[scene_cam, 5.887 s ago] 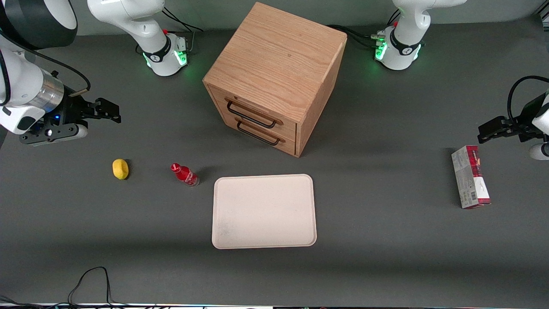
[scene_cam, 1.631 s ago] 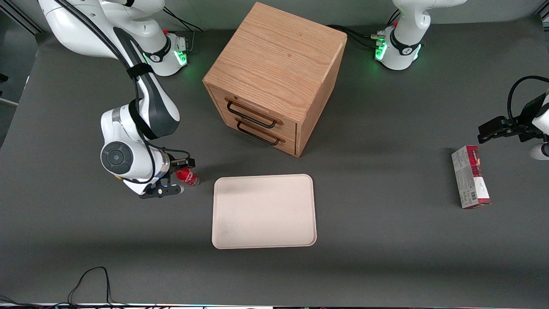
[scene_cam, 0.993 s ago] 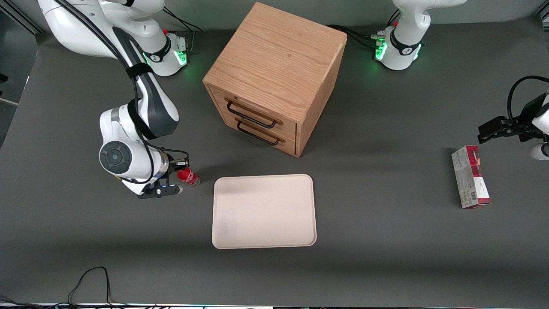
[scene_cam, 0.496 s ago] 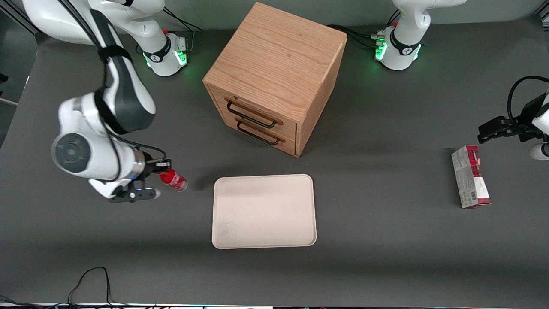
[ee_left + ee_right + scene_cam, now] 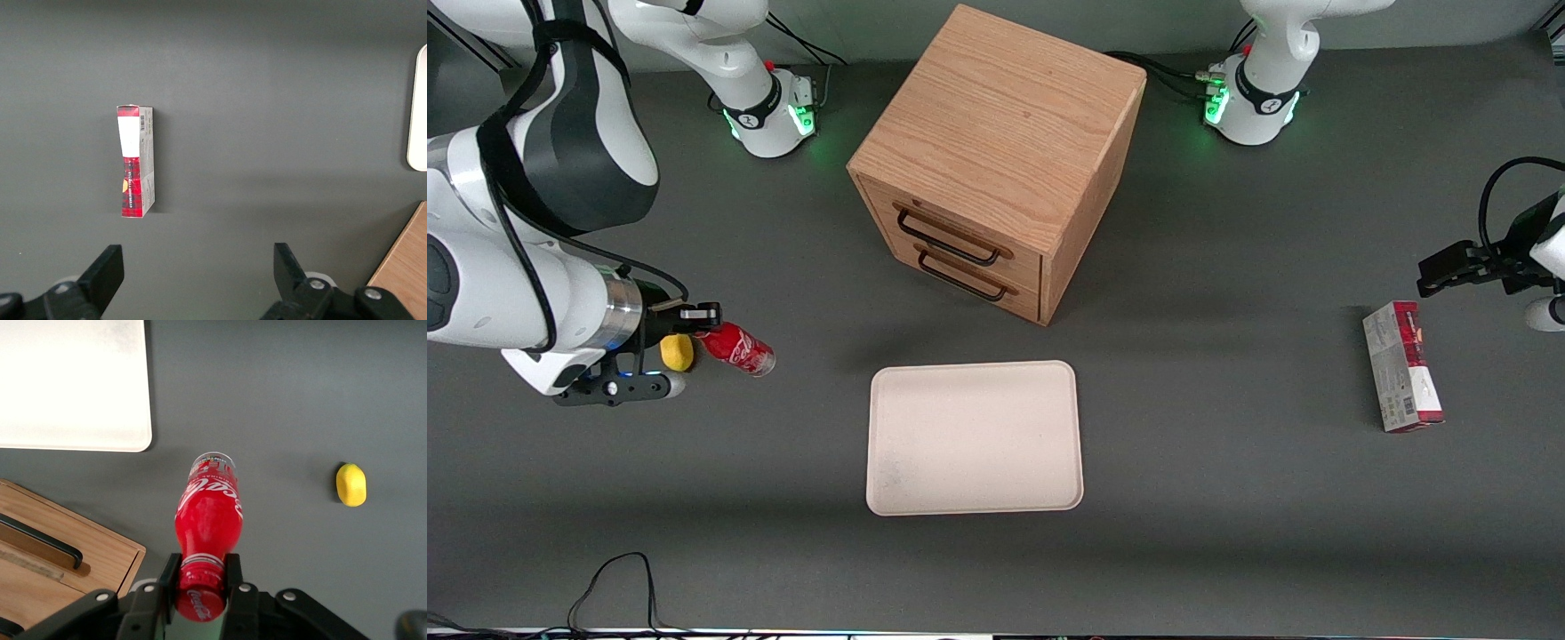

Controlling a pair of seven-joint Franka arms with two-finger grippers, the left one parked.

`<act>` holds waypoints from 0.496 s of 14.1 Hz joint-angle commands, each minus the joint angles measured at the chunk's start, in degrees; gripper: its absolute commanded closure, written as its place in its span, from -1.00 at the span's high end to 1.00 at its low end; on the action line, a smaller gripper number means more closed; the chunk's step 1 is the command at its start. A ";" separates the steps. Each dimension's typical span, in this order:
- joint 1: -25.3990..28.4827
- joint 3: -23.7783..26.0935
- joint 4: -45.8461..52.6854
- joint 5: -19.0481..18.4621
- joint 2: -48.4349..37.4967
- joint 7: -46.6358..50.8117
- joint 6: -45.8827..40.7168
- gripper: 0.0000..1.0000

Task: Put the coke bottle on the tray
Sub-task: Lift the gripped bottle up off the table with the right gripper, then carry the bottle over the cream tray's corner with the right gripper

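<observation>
We see the pincer point(image 5: 200, 590) clamped on the coke bottle point(image 5: 208, 520) by its capped neck, held above the desk point(image 5: 1227, 533), the tray point(image 5: 974, 437) well apart.

Glossy plastic coke bottle point(image 5: 208, 520), matt cream tray point(image 5: 974, 437), grained wooden cabinet point(image 5: 996, 133), matt grey table point(image 5: 1227, 498).

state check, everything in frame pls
gripper: shut on the coke bottle's neck, raised toward the working arm's end of the table
coke bottle: held, off the table
tray: bare, flat on table
cabinet: both drawers shut
lemon: on table
carton: lying flat
</observation>
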 commanded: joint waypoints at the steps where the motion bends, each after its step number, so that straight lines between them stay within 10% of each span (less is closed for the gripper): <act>1: 0.23 0.48 7.39 0.92 5.76 3.29 -1.50 -1.00; 7: 3.02 4.97 17.60 0.66 21.67 21.13 15.61 -1.00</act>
